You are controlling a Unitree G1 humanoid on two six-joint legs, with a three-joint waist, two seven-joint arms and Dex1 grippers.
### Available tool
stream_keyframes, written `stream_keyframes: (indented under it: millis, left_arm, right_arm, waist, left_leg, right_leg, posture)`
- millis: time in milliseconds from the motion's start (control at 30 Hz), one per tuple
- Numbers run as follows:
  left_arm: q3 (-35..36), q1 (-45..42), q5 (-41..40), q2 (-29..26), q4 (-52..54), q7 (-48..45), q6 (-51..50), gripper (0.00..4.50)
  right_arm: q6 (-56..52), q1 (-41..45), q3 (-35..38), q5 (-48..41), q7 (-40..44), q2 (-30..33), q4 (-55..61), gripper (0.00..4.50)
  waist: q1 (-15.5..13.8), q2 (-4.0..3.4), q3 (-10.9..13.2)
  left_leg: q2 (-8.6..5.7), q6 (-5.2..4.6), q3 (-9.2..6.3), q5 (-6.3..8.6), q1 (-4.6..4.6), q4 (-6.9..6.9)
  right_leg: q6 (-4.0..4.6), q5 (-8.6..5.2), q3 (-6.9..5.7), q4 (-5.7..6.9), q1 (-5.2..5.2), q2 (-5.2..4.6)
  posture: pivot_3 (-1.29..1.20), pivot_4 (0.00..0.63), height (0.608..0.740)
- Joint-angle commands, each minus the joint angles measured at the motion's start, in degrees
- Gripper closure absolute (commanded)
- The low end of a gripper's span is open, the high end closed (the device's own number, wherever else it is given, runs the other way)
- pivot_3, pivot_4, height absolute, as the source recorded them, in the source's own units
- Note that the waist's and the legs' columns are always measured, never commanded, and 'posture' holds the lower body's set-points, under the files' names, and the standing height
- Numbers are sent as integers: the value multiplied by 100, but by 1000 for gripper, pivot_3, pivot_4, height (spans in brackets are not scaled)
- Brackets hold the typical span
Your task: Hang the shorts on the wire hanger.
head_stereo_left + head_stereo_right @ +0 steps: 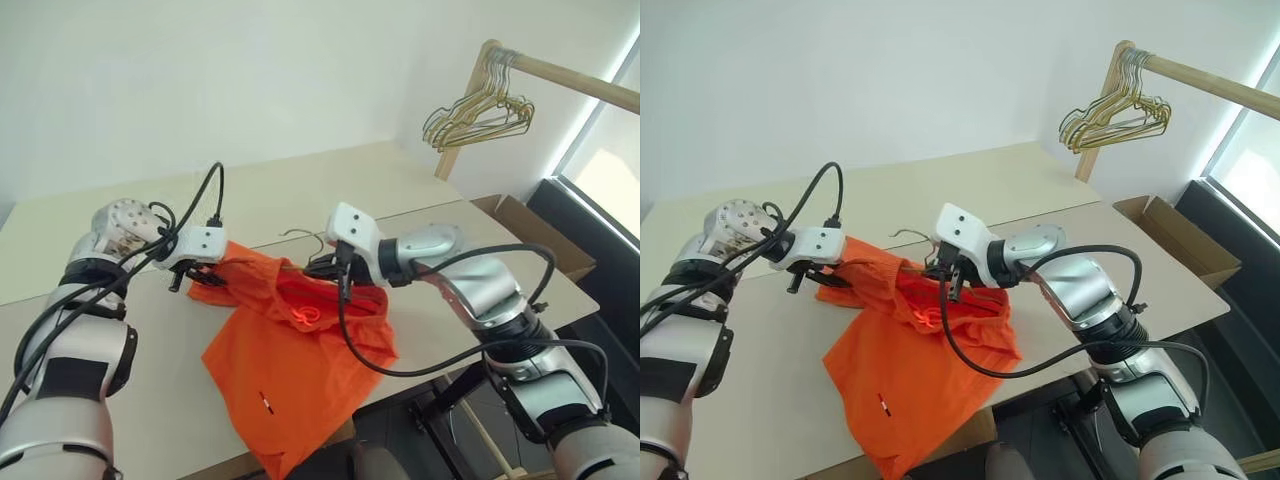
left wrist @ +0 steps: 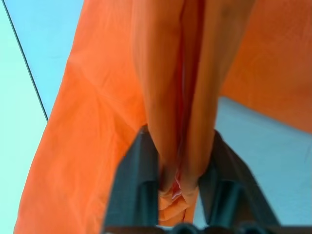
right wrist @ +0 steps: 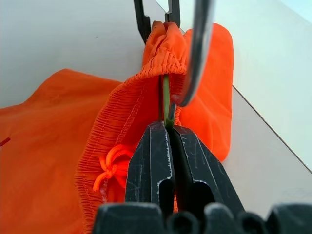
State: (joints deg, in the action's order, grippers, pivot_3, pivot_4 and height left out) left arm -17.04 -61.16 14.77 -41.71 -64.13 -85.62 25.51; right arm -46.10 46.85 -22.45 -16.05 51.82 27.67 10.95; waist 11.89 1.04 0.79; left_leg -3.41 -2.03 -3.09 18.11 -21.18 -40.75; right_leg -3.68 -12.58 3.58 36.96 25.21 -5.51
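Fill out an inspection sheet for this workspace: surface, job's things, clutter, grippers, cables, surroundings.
Surface: pale beige table, made of panels with seams between them.
Job's things: bright orange fabric shorts partly lifted, lower part lying on the table, hem over its near edge; thin dark olive-grey wire hanger runs into the gathered waistband.
Clutter: nothing seen.
Grippers: left gripper closed on a fold of the shorts; right gripper shut on the wire hanger.
Cables: black cables loop loosely from both wrists.
Surroundings: bunch of pale gold wire hangers on a wooden rail; open cardboard box beside the table; white wall; window at right.
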Motion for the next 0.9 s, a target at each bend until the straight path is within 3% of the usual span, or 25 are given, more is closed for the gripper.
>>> stream_keyframes:
  millis: [33,67,267,533,900]
  left_arm:
    - [174,-108,-143,-51,134,145,-23,2075]
    - [148,-102,-110,-75,125,142,-3,1798]
    - [-115,-52,282,-240,55,398,147,1798]
    - [-111,-113,355,-96,-113,892,83,4438]
    - [-40,-130,271,-135,-201,961,79,4477]
  right_arm:
    - [144,53,242,-52,11,10,207,4500]
    - [141,52,245,-50,17,7,207,4500]
    - [123,48,252,-42,38,16,221,4500]
    - [101,54,286,-43,44,44,228,4500]
    - [53,9,346,-89,39,84,279,4500]
  waist:
    - [-1,0,0]
    - [-1,0,0]
    - [6,0,0]
    - [-1,0,0]
    - [5,0,0]
  left_leg:
    - [0,0,0,0,0,0]
    - [0,0,0,0,0,0]
    - [1,1,0,0,1,0]
    - [0,1,0,0,0,-1]
    - [0,0,0,0,0,-1]
  right_leg:
    - [0,0,0,0,0,0]
    - [0,0,0,0,0,0]
    - [0,0,0,1,0,2]
    - [0,0,0,2,0,0]
    - [0,0,0,2,0,-1]
  posture:
    - [-156,0,740]
    - [-156,0,740]
    - [-159,0,740]
    - [-164,0,740]
    - [-165,0,740]
